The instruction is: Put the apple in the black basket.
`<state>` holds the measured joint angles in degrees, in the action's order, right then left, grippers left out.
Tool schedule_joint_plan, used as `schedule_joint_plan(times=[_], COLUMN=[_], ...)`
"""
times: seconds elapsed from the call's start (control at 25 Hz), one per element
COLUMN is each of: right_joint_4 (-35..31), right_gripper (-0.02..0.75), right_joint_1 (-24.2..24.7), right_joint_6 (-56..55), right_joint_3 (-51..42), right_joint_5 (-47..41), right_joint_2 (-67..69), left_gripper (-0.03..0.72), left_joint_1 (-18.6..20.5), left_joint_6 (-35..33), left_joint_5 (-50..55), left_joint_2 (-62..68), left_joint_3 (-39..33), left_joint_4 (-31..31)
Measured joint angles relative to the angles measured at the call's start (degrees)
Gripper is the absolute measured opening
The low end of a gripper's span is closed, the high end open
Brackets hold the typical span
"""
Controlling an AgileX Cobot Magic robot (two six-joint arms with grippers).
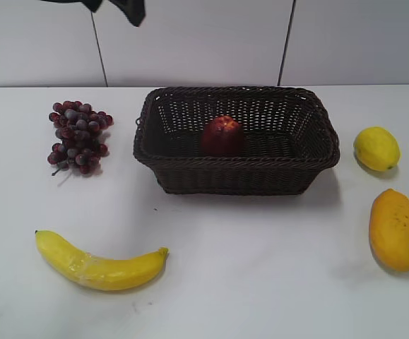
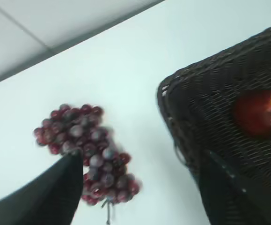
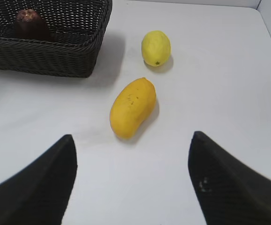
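Note:
The dark red apple (image 1: 222,135) lies inside the black basket (image 1: 236,179), near its middle. It also shows in the left wrist view (image 2: 259,112) and in the right wrist view (image 3: 31,24), each time within the basket (image 2: 191,108) (image 3: 55,58). My left gripper (image 2: 140,161) is open and empty, high above the table between the grapes and the basket's left end; its tip shows at the top of the exterior view (image 1: 130,10). My right gripper (image 3: 133,157) is open and empty above bare table, in front of the mango.
A purple-red grape bunch (image 1: 78,135) lies left of the basket. A banana (image 1: 98,265) lies front left. A lemon (image 1: 376,148) and a mango (image 1: 395,228) lie right of the basket. A white wall stands behind the table.

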<state>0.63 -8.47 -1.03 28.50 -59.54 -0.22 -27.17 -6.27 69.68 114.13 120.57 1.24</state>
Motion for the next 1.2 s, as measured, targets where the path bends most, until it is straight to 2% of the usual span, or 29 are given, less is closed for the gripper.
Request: schedule_joint_plan(times=[0.16,0.32,0.52,0.64,1.0,1.2], right_joint_4=[0.00,0.00,0.00,0.00,0.00,0.00], right_gripper=[0.560,0.560,0.560,0.560,0.560,0.560], right_joint_1=[0.00,0.00,0.00,0.00,0.00,0.00], right_joint_6=[0.00,0.00,0.00,0.00,0.00,0.00], right_joint_3=[0.00,0.00,0.00,0.00,0.00,0.00], right_joint_5=[0.00,0.00,0.00,0.00,0.00,0.05], right_joint_2=[0.00,0.00,0.00,0.00,0.00,0.00], left_gripper=[0.573,0.572,0.571,0.571,0.571,0.582], left_joint_1=[7.20,15.23,24.70,26.12,26.12,26.12], left_joint_6=[0.00,0.00,0.00,0.00,0.00,-0.18], left_joint_5=[0.00,0.00,0.08,0.21,0.08,0.09], left_joint_2=[-4.22,-8.87,-17.06,-23.23,-42.11,-51.58], left_joint_3=[-6.95,-17.66,-29.29,-34.26,-48.08,-59.00], left_joint_4=[0.00,0.70,4.10,4.87,7.38,8.07])
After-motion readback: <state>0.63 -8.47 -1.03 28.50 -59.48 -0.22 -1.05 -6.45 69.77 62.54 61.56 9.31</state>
